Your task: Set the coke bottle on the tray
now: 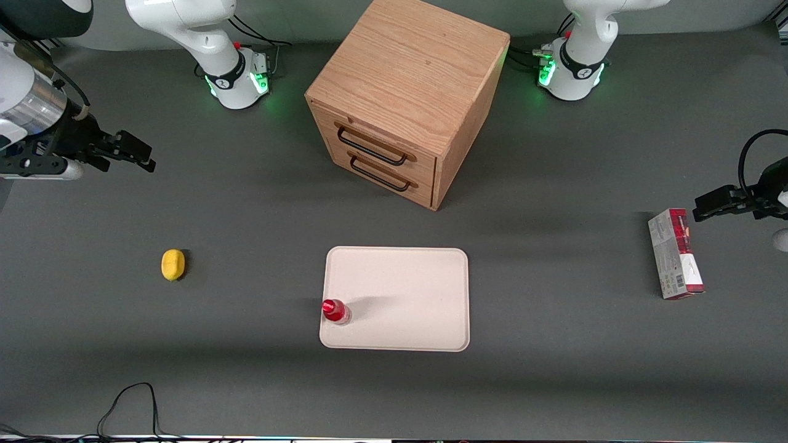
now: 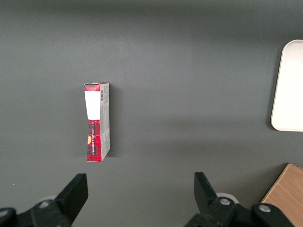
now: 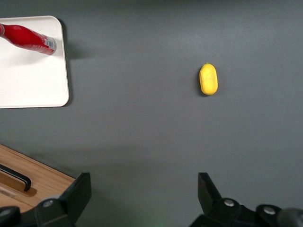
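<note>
The coke bottle (image 1: 335, 311), slim and red with a red cap and clear base, stands upright on the cream tray (image 1: 406, 289), at the tray's corner nearest the front camera toward the working arm's end. It also shows in the right wrist view (image 3: 27, 39) on the tray (image 3: 33, 80). My gripper (image 1: 138, 154) is open and empty, held high above the table at the working arm's end, well apart from the bottle and farther from the front camera than the yellow lemon-shaped object (image 1: 173, 264). Between its spread fingers (image 3: 142, 189) only bare table shows.
A wooden drawer cabinet (image 1: 406, 98) with two black handles stands farther from the front camera than the tray. A red-and-grey carton (image 1: 675, 253) lies toward the parked arm's end. A black cable (image 1: 129, 406) loops near the table's front edge.
</note>
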### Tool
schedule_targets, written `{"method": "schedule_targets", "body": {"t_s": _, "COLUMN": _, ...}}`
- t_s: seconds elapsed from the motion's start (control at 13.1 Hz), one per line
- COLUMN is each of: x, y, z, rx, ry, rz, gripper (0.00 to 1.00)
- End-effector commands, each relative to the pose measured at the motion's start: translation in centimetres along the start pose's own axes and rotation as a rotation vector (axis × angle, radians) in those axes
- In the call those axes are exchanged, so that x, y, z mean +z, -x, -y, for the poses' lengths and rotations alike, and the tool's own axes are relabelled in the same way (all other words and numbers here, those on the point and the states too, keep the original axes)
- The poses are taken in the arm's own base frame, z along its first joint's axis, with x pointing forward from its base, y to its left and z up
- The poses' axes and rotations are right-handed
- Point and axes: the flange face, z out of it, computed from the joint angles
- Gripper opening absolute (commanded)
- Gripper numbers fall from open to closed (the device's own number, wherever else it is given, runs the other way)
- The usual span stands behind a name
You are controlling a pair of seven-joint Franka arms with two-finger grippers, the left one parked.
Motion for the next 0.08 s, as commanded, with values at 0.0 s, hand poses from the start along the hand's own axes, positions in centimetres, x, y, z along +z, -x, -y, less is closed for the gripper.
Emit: {"method": "schedule_targets", "body": {"t_s": 0.0, "x": -0.06, "y": -0.80, "z": 0.09, "rx": -0.016, "ry": 0.016, "rz": 0.010, "gripper": 1.00}}
